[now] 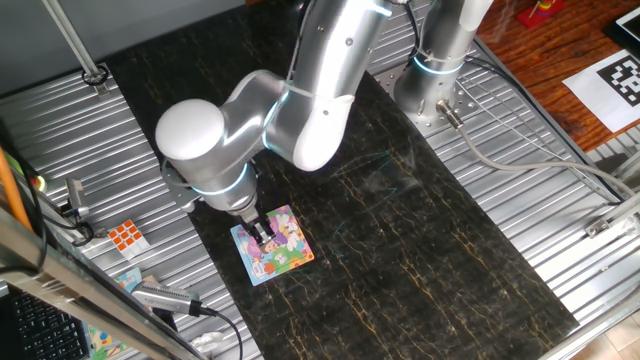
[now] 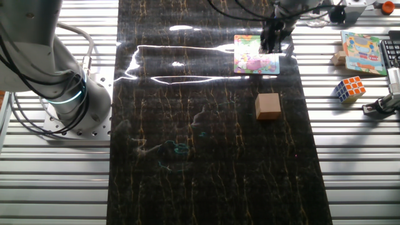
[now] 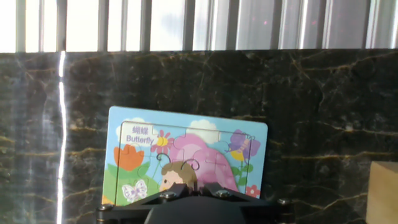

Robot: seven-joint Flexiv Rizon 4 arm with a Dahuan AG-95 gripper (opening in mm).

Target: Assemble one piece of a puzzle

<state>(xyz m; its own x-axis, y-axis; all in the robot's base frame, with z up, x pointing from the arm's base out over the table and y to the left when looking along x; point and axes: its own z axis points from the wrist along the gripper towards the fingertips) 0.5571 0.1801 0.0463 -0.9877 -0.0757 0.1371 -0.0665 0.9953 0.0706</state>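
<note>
The puzzle [image 1: 288, 250] is a square board with a light blue border and a pink, yellow and green butterfly picture, lying flat on the dark marble mat. It also shows in the other fixed view [image 2: 250, 62] and in the hand view [image 3: 186, 146]. My gripper [image 1: 263, 232] stands straight down over the board's middle, touching or nearly touching it; it also shows in the other fixed view [image 2: 273, 45] and in the hand view [image 3: 194, 188]. The jaws are drawn together with only a thin slit between them. The piece is not visible; the gripper hides that part of the board.
A tan wooden cube [image 2: 268, 105] sits on the mat a little away from the board, at the right edge of the hand view [image 3: 384, 193]. An orange-and-white twisty cube [image 2: 349, 89] and a second picture board [image 2: 362, 51] lie on the metal slats beside the mat.
</note>
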